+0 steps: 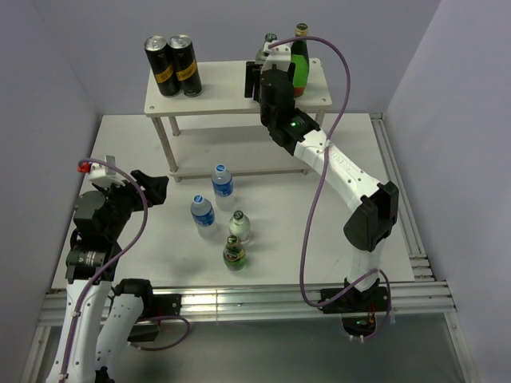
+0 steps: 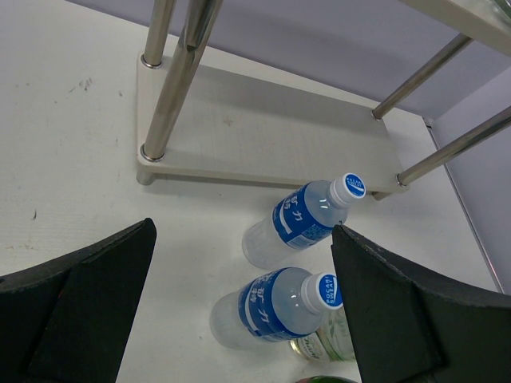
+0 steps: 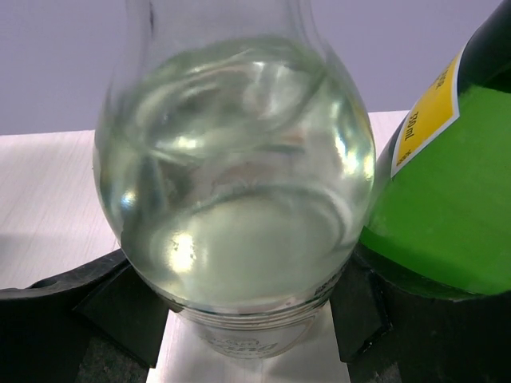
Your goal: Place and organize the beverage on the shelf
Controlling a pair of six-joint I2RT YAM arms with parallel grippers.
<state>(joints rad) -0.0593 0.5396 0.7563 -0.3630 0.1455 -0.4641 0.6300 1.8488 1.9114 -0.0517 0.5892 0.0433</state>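
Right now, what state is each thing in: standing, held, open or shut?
Left gripper: open, empty.
Right gripper: shut on the clear bottle.
Clear bottle: upright on the shelf top, gripped.
Tall green bottle: upright beside it.
Black cans: upright, shelf top's left end.
Blue-label bottles: upright on the table, capped.
Pale bottle: upright on the table.
Small green bottle: upright on the table.

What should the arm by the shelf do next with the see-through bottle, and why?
Probably open and let go. The right gripper is shut on the clear bottle, which seems to stand on the top board of the shelf, beside the green bottle.
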